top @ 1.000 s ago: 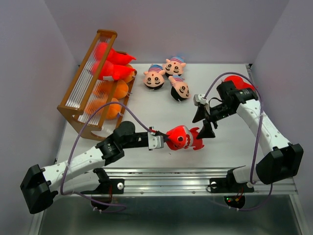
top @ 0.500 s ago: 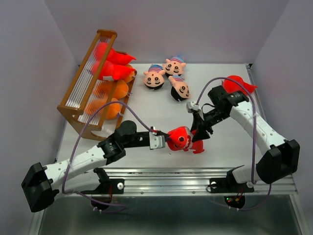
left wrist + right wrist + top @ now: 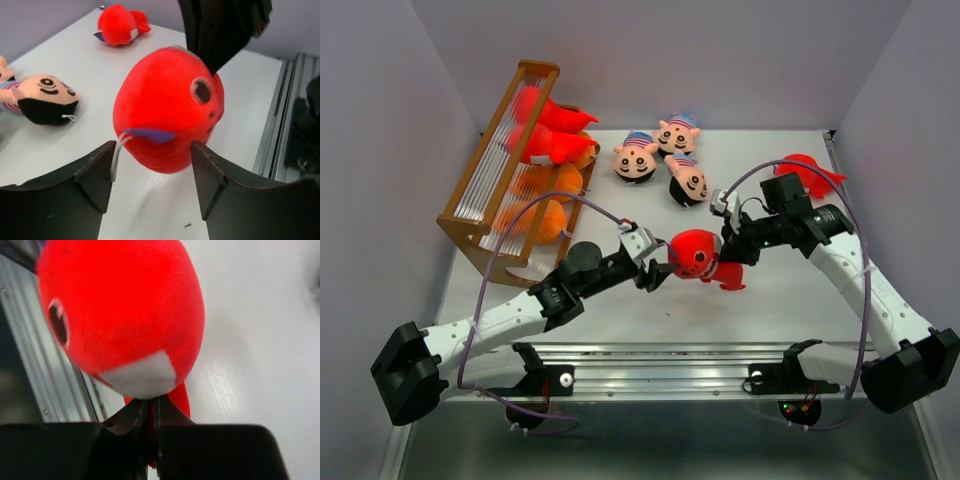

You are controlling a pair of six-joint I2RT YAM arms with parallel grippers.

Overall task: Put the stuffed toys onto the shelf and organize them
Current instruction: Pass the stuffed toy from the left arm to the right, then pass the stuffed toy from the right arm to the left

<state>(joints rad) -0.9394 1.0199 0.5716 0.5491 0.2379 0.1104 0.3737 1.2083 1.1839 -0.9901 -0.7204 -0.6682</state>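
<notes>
Handover point, mid-table. The right gripper [image 3: 152, 416] has its jaws pinched fully together on a thin red flap at the underside of the red toy [image 3: 120, 315], probably tail or fin, not on the body. The left gripper [image 3: 152, 150] stands open, its fingertips just short of the toy's head. The toy sits between the two grippers, near the front of the table [image 3: 760, 150] and well apart from the shelf [image 3: 533, 70] at far left.

Risks, as I judge them:
- The hold is on loose fabric only, so the round body can swing or the flap can slip out on any quick move.
- The left fingers are close enough to snag the small blue side fin if either arm shifts.
- The two grippers are nearly nose to nose, so a bump is likely.
- The shelf lies on the left arm's side, an awkward reach for the right arm.

The toy itself is bright red plush with a black eye and a white belly patch, and it looks soft and easily squashed. The three doll heads [image 3: 636, 160] and a second red toy [image 3: 807, 172] lie unshelved.
</notes>
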